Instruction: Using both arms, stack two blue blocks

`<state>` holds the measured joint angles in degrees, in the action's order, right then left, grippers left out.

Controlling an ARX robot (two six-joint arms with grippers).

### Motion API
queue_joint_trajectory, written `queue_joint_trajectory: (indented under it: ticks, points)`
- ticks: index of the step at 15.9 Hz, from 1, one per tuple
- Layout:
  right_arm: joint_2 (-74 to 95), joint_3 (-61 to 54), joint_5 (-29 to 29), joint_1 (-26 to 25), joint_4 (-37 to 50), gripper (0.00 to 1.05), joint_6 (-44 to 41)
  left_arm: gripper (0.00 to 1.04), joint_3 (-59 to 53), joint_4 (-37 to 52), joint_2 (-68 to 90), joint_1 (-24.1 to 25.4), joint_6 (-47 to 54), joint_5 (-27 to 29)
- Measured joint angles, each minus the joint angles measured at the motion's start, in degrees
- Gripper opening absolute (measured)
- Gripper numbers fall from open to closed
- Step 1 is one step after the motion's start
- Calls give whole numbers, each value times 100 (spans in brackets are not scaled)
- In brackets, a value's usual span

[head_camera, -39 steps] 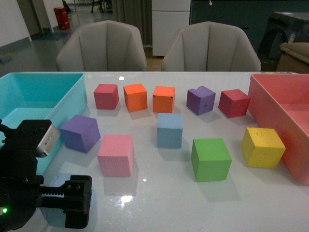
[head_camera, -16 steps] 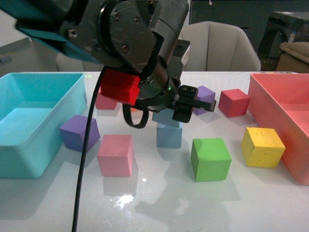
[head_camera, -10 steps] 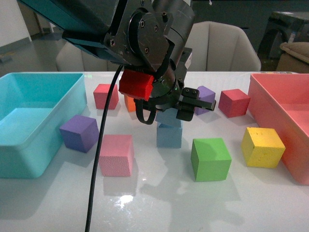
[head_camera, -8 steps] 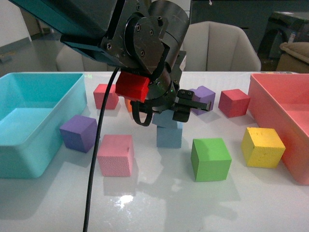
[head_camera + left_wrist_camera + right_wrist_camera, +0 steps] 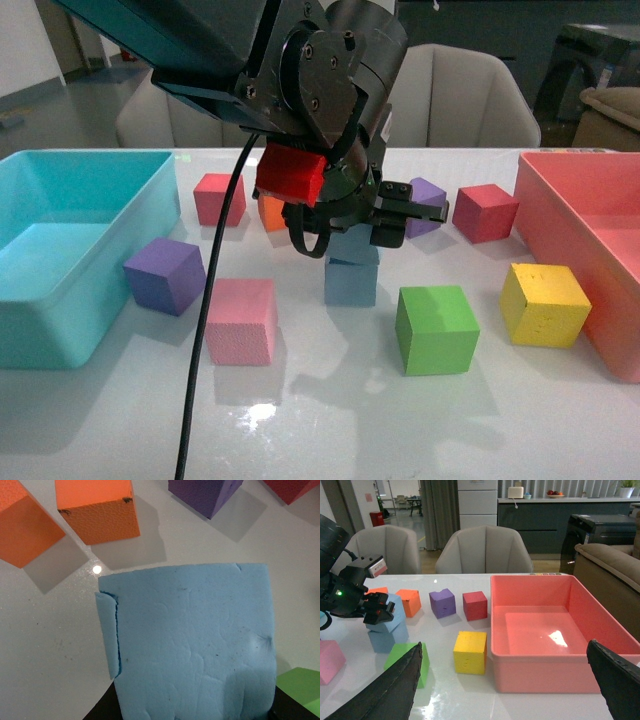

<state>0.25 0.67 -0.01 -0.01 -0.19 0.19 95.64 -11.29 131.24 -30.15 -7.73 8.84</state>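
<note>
My left arm, with its teal housing and red patch (image 5: pixel 290 172), reaches over the table's middle. My left gripper (image 5: pixel 352 238) is shut on one pale blue block (image 5: pixel 355 247) and holds it right over the second blue block (image 5: pixel 350 285), which stands on the table. I cannot tell whether the two touch. In the left wrist view the held block (image 5: pixel 192 645) fills most of the picture. The right wrist view shows both, held block (image 5: pixel 390 611) over standing block (image 5: pixel 385 639). My right gripper (image 5: pixel 505 685) is open and empty, raised near the pink bin, outside the front view.
A teal bin (image 5: pixel 150 215) stands at the left, a pink bin (image 5: pixel 560 215) at the right. Around the blue blocks are a green cube (image 5: pixel 437 328), yellow cube (image 5: pixel 545 303), pink cube (image 5: pixel 240 320), purple cube (image 5: pixel 165 273), and red, orange and purple cubes behind.
My left arm came up from the near left corner with the blue block and now holds it over the second blue block. In the last half second it barely shifted.
</note>
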Motion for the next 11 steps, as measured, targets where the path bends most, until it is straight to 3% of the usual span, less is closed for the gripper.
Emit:
queue_joint_trajectory:
  ticks: [4,9,11]
  points:
    - [0,0,0,0,-2,98,0,41,33,-9,81,-13,0,105]
    - [0,0,0,0,0,98,-2,98,26,109,79,-13,-17,94]
    - [0,0,-2,0,-2,98,0,98,-118,190,-63,-15,4,83]
